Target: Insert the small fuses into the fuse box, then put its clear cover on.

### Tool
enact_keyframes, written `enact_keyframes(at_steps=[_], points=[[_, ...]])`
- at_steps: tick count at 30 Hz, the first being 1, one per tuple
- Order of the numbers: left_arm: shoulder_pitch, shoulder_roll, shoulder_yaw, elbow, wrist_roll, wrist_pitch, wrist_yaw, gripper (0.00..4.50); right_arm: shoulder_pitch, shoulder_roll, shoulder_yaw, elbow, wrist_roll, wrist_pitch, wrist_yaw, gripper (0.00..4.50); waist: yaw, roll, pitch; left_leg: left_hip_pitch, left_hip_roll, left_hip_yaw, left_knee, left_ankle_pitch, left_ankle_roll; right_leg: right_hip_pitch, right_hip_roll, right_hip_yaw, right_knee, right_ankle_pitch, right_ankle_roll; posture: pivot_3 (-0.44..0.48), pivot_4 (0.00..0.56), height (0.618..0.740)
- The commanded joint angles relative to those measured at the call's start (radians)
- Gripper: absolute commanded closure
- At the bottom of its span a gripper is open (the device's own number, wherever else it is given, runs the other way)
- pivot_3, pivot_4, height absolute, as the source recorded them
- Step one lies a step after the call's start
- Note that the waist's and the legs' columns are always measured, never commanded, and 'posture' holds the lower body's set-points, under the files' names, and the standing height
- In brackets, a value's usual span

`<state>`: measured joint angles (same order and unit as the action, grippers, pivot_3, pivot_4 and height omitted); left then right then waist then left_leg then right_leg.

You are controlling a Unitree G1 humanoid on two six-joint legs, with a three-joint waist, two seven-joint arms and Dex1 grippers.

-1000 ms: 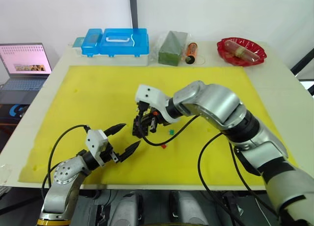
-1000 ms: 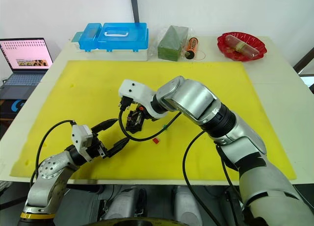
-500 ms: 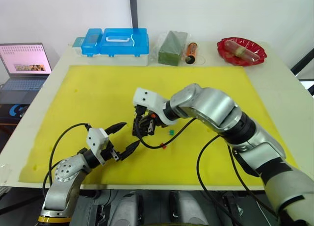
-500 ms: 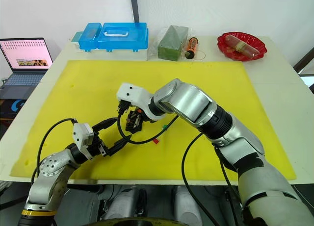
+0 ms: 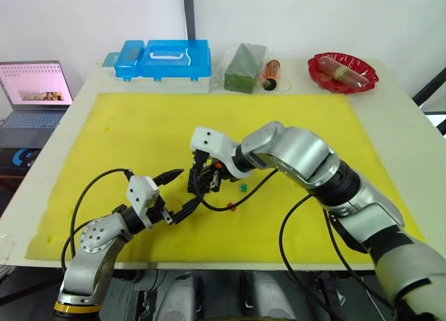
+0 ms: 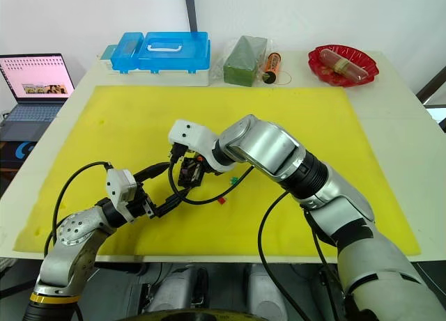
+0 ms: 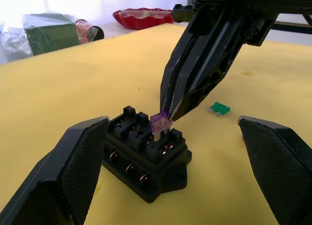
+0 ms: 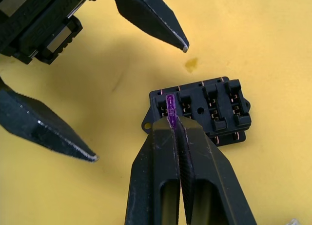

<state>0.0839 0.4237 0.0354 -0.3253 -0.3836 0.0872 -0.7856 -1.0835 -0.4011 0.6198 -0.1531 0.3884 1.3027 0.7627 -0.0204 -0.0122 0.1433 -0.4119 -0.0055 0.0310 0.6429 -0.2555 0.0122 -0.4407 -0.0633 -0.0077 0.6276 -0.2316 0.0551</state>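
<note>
The right gripper [image 8: 176,126] pinches a purple fuse [image 7: 161,123] directly over an end slot of the fuse box [image 7: 144,156] on the yellow mat [image 5: 139,126]. The left gripper [image 5: 179,191], fingers spread, flanks the box without touching. A green fuse [image 7: 220,108] lies nearby.

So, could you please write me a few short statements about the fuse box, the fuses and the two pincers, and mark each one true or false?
1. The right pincer is shut on a small purple plastic blade fuse at the small black plastic fuse box. True.
2. The left pincer grips the fuse box. False: it is open, with its fingers on either side of the box, not touching it.
3. A small green plastic fuse lies loose on the yellow foam mat. True.
4. A clear cover sits on the fuse box. False: its slots are uncovered.
5. The blue plastic case lies on the yellow mat. False: it sits beyond the mat's far edge.
</note>
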Motion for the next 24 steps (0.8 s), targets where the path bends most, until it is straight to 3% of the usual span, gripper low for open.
enact_keyframes(at_steps=[1,24], points=[[0.000,0.011,0.010,-0.038,-0.018,0.001,0.003,0.04,-0.008,0.006,-0.007,-0.018,-0.007,-0.010,-0.001,4.50,0.000,0.000,0.000,0.000,0.000,0.000,0.000,0.000,0.000,0.000,0.000,0.000,0.000,0.000,0.000,0.000,0.150,0.740],[0.033,0.013,0.032,0.070,-0.015,-0.097,-0.056,0.04,0.007,0.023,-0.015,-0.027,0.007,0.035,-0.006,4.50,0.000,0.000,0.000,-0.001,0.000,0.000,-0.006,0.000,0.000,-0.002,0.000,0.000,-0.006,0.000,0.000,0.000,0.150,0.740]])
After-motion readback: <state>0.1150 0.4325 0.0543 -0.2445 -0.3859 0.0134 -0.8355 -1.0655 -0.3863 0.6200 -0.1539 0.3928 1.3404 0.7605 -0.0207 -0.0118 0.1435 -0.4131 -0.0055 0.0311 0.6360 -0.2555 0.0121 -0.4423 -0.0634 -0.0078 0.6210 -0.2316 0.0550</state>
